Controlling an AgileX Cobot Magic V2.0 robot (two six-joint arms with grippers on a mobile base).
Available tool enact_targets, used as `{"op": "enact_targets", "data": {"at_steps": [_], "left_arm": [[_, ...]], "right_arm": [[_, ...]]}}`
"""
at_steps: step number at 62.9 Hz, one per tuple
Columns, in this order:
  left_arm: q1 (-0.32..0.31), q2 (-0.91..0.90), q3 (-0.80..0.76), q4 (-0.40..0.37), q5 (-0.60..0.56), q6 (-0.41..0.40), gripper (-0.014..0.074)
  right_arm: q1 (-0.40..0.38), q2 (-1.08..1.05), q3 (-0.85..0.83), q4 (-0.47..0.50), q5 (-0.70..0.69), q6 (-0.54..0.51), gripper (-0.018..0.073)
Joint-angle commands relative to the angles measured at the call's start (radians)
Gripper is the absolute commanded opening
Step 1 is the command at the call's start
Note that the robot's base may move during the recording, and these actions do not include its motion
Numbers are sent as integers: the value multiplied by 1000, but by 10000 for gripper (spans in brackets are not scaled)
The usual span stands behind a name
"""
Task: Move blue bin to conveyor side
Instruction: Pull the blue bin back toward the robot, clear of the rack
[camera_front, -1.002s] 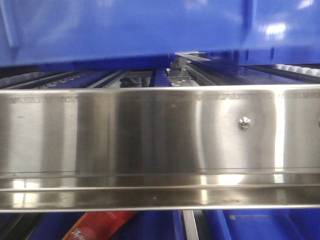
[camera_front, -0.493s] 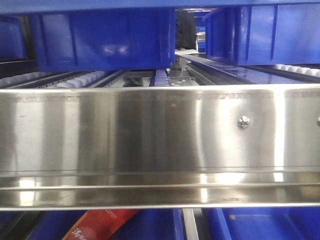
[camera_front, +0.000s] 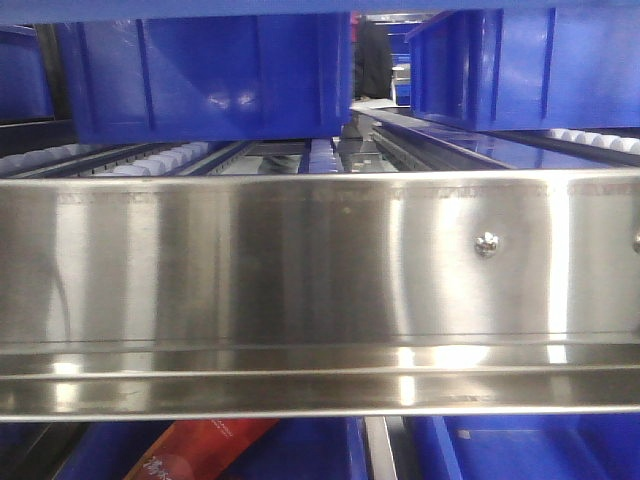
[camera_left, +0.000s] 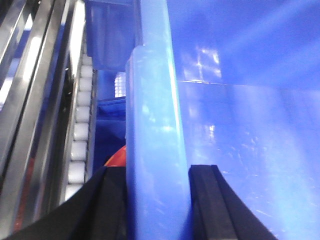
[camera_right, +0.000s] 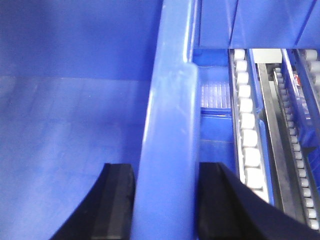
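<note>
Two grippers: the left gripper (camera_left: 157, 205) and the right gripper (camera_right: 167, 210) each clamp the thick rim (camera_left: 152, 115) of the blue bin (camera_left: 260, 150).
Left gripper: narrow, with its black fingers (camera_left: 107, 205) pressed against both faces of the rim.
Right gripper: narrow in the same way, one finger inside the bin and one outside.
Blue bin: held by its rim in both arms, with its glossy inside filling much of each wrist view. What lies under it cannot be told.
White rollers: one track (camera_left: 80, 130) runs just beside the bin's outer wall at the left arm, and another (camera_right: 247, 130) at the right arm.
Steel rail (camera_front: 320, 280): spans the front view.
Blue crates: two stand on roller lanes behind the rail, one left (camera_front: 210, 80) and one right (camera_front: 520, 60).
Red packet (camera_front: 200, 450): below the rail.
</note>
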Motion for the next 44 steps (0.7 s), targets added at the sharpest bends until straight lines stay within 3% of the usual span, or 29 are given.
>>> {"op": "enact_targets", "data": {"at_steps": [1, 44], "left_arm": [[1, -43, -4, 43, -74, 1, -18], [1, -74, -4, 43, -69, 1, -18]], "right_arm": [[-8, -50, 17, -63, -100, -14, -89], [-8, -78, 31, -63, -122, -14, -89]]}}
